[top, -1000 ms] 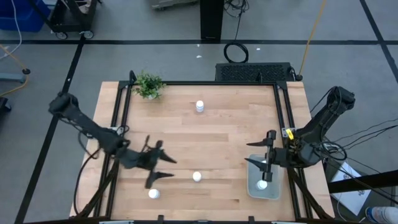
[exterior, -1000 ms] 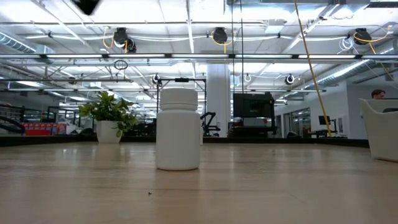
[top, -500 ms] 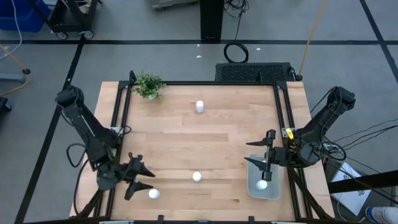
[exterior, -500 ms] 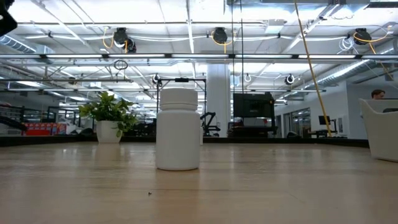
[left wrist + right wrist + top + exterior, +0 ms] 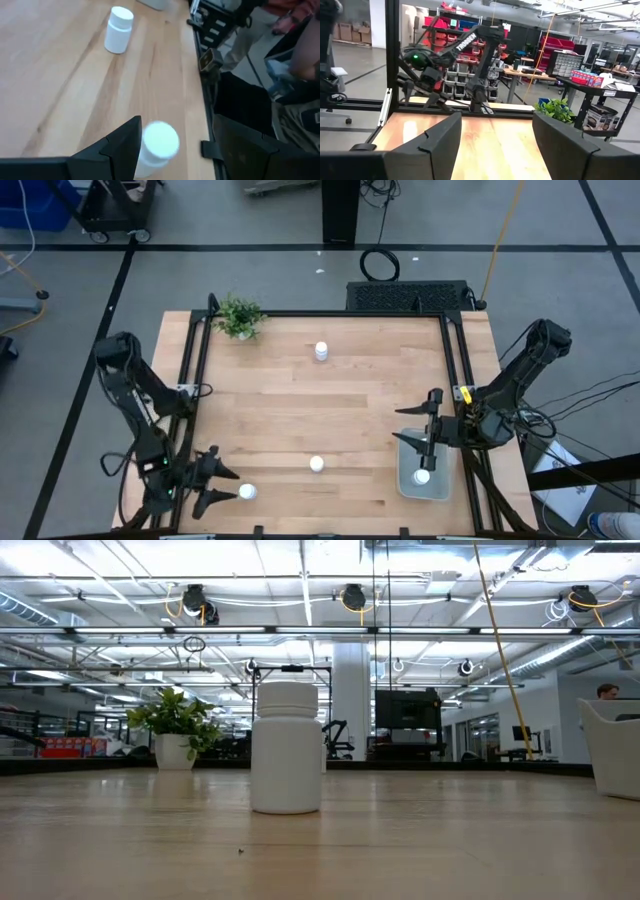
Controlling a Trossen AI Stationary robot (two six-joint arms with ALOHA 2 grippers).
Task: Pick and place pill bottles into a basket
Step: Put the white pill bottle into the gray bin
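Observation:
Three white pill bottles stand upright on the wooden table in the high view: one at the far middle (image 5: 321,351), one at the near middle (image 5: 317,464) and one at the near left (image 5: 247,492). A further bottle (image 5: 422,477) lies in the pale basket (image 5: 441,486) at the near right. My left gripper (image 5: 230,484) is open at the near left, its fingers just short of the near-left bottle (image 5: 157,146), which shows beside one finger. My right gripper (image 5: 420,420) is open and empty over the basket's far end.
A small green potted plant (image 5: 239,316) stands at the table's far left corner. A dark frame rail (image 5: 190,395) runs along the table's left edge, and another along the right. In the low view a bottle (image 5: 287,747) stands mid-table, and the basket (image 5: 612,750) shows at the right edge.
My left gripper has swung from the table's left middle toward the near left corner. It now stands beside the near-left bottle. The bottles and my right arm have stayed where they were.

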